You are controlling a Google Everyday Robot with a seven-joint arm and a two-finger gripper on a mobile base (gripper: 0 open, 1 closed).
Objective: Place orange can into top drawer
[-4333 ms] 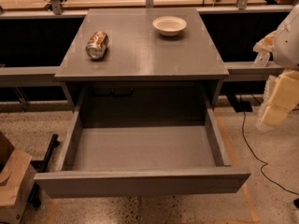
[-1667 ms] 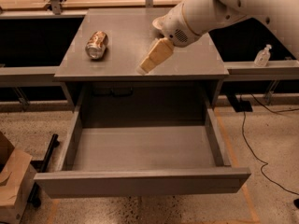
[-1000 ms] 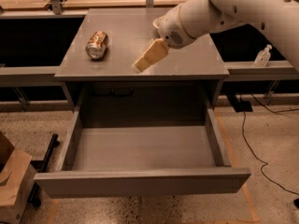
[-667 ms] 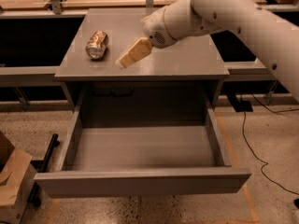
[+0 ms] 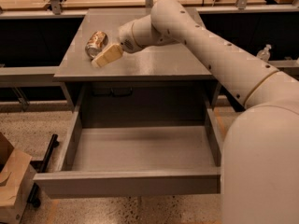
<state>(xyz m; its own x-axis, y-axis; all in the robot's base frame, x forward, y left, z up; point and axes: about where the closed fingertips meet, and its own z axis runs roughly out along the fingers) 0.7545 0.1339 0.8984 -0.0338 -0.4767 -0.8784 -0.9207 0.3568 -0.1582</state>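
The orange can lies on its side on the left part of the grey cabinet top, shiny end towards me. My gripper reaches in from the right on the white arm and sits just right of and in front of the can, close to it or touching it. The top drawer is pulled wide open below the cabinet top, with a plain grey inside and nothing in it.
My white arm crosses the right side of the cabinet top and hides the back right of it. A cardboard box stands on the floor at the lower left. A black bar lies beside the drawer's left corner.
My arm has swung in from the right and moved left across the cabinet top, so the gripper now sits next to the can. The can and drawer have not moved.
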